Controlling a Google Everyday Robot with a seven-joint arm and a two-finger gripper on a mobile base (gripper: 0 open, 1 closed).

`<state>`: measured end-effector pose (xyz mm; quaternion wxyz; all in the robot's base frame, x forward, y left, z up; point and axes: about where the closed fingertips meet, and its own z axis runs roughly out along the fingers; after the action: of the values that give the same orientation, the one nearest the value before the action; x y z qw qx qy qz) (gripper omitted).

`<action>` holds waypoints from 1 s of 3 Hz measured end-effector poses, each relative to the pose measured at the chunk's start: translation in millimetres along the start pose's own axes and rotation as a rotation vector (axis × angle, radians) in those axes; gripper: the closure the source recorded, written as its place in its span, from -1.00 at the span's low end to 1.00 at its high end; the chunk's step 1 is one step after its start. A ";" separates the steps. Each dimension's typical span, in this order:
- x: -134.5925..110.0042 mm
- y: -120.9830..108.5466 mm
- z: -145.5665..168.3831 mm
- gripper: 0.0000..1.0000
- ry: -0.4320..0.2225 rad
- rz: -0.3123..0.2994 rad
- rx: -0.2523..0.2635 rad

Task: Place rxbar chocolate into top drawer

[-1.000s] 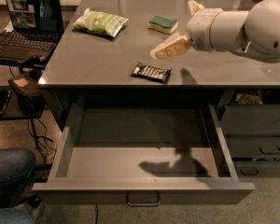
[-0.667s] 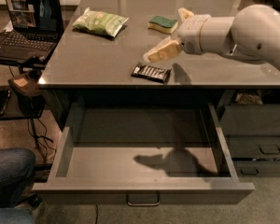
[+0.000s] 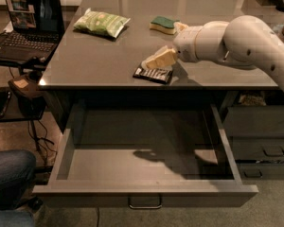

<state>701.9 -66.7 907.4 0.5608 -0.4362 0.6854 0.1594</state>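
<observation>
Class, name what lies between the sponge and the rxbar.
In the camera view, the gripper lies between the sponge and the rxbar, right at the bar's far edge. The rest of that stretch is bare counter.

The cream-coloured gripper (image 3: 158, 59) on the white robot arm (image 3: 236, 44) has swung left and lower, from up to the right of the small flat black snack-bar wrapper (image 3: 154, 74) to just over its upper edge (contact cannot be told). Its dark shadow (image 3: 156, 156) in the wide grey metal drawer (image 3: 85, 193) has slid left, now in front of that wrapper.

Gripper (image 3: 158, 59) at rxbar chocolate (image 3: 153, 74) on counter (image 3: 90, 63) edge, top drawer (image 3: 85, 195) below.
</observation>
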 end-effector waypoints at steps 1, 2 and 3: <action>6.6 9.0 -7.1 -1.00 0.022 0.008 0.013; 30.9 30.2 -16.4 -1.00 0.032 0.071 0.019; 33.8 33.2 -14.8 -1.00 0.037 0.071 0.012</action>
<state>667.0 -72.4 872.4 0.5445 -0.4110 0.7118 0.1670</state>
